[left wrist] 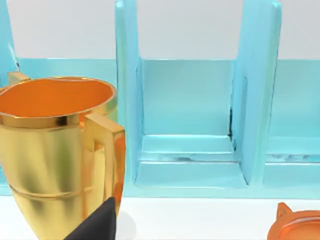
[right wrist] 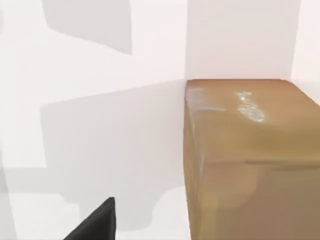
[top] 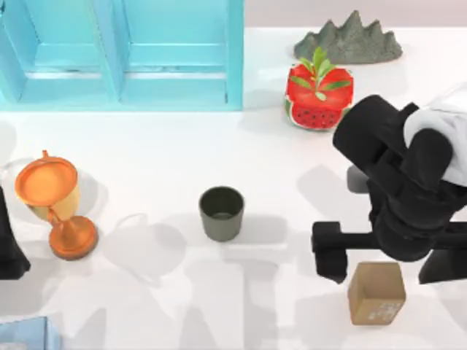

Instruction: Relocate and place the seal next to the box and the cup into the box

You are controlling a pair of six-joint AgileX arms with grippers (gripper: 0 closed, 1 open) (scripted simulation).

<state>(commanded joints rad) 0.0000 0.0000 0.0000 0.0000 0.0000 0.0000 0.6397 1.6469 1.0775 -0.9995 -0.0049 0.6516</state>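
**White desk, right arm over the seal**

White desk [top: 168, 168] spreads under the camera, with a turquoise box [top: 120, 55] of open compartments standing along the far edge at the left. At the far left edge of the desk the left arm is parked; its gripper [top: 9, 251] shows as a dark shape, and I cannot tell how its fingers stand. Just beside it stands an orange and gold trophy [top: 52, 204], goblet-shaped on a round foot. The left wrist view has this trophy close up [left wrist: 55, 150], with the box's turquoise compartments [left wrist: 187, 125] behind it and a dark fingertip [left wrist: 97, 225] at the frame's edge.

Near the middle of the desk sits the cup [top: 221, 213], dark olive-grey, round, upright and open at the top, standing alone and well apart from the box.

Further right, toward the far edge, a watermelon-patterned pot [top: 319, 98] holds a green leafy plant, and a grey rock ornament [top: 350, 42] shaped like a mountain ridge lies behind it.

At the right, the right arm reaches over the desk, and its gripper [top: 379, 266] hangs just above the seal [top: 376, 293], a tan-brown block resting on the desk near the front edge. The two black fingers [top: 330, 259] are spread wide apart, one on each side of the seal's far end, not closed on it. In the right wrist view the seal [right wrist: 250, 160] looms close, pale marks on its upper face, with one dark fingertip [right wrist: 95, 222] beside it.
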